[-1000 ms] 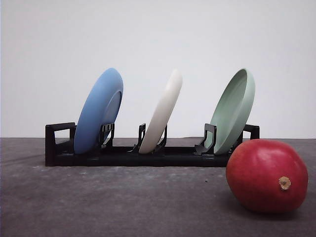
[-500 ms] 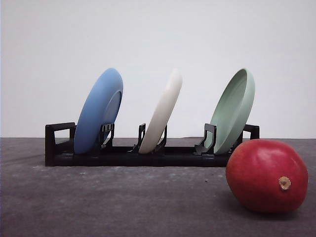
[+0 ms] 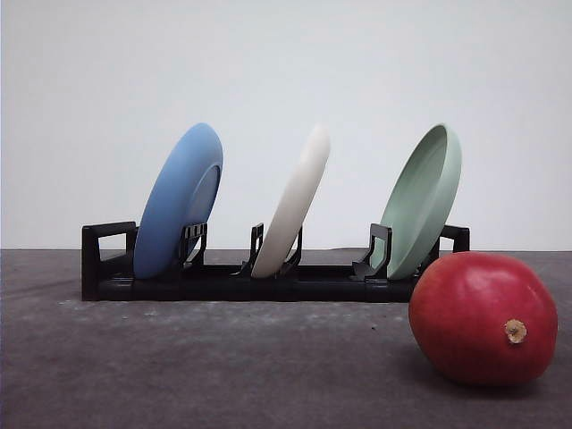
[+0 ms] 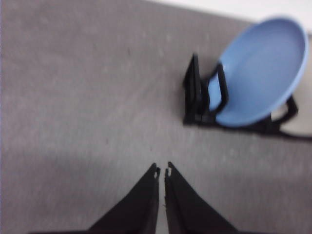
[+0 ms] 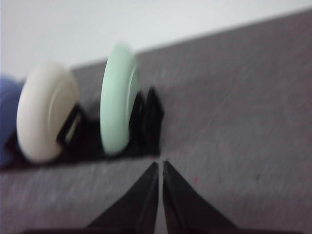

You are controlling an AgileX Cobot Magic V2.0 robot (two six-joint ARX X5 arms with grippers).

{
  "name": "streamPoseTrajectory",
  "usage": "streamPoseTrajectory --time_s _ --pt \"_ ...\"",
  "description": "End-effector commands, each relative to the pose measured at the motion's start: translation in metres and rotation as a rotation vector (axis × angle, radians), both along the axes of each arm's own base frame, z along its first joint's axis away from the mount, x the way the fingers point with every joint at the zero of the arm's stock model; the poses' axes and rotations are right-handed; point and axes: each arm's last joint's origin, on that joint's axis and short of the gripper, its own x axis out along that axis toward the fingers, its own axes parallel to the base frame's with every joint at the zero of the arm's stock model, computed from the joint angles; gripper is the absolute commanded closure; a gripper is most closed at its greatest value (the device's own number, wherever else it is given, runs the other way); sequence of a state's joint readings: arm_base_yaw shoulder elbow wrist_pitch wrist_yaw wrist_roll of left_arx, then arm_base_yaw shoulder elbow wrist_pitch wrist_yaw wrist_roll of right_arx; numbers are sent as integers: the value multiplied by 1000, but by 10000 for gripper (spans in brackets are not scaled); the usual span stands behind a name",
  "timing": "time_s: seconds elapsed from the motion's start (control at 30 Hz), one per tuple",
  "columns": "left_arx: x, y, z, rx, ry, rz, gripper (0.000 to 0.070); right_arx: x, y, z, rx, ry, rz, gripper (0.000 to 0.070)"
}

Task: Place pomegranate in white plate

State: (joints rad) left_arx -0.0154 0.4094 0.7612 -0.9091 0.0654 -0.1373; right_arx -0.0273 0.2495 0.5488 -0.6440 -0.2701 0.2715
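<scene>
Pomegranate [image 3: 483,318] on table, white plate [image 3: 292,204] racked.
I see both grippers, left [image 4: 162,171] and right [image 5: 160,165], closed and empty.

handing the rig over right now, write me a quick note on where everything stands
Left tool: shut, empty, above bare grey table, near the blue plate end of the rack.
Right tool: shut, empty, near the pale green plate.
Glossy red pomegranate: on the table at front right, in front of the rack, untouched.
Cream-white round plate: standing on edge, tilted, in the middle slot of the black dish rack, between the blue and green plates.
Done: nothing yet.
Left: get the white plate out and lying flat, grasp the pomegranate, set it in the plate.
</scene>
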Motion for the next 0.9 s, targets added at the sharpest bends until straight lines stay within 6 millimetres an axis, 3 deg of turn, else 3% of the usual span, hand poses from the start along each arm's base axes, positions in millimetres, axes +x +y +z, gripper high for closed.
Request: streamPoseTrajectory --time_s 0.0,0.5,0.57,0.7,0.87 --pt "2 -1 4 39 10 -52 699 1 1 4 -43 -7 40 690" --pt "8 -19 5 100 -3 -316 699 8 13 4 -101 -14 230 688" --pt "8 -19 5 98 -8 -319 629 8 13 4 -101 -16 236 620" --pt "9 -20 8 82 -33 -341 273 8 13 4 -103 -19 242 252" --pt "10 -22 10 61 -58 -370 270 8 13 4 -102 -18 242 245"
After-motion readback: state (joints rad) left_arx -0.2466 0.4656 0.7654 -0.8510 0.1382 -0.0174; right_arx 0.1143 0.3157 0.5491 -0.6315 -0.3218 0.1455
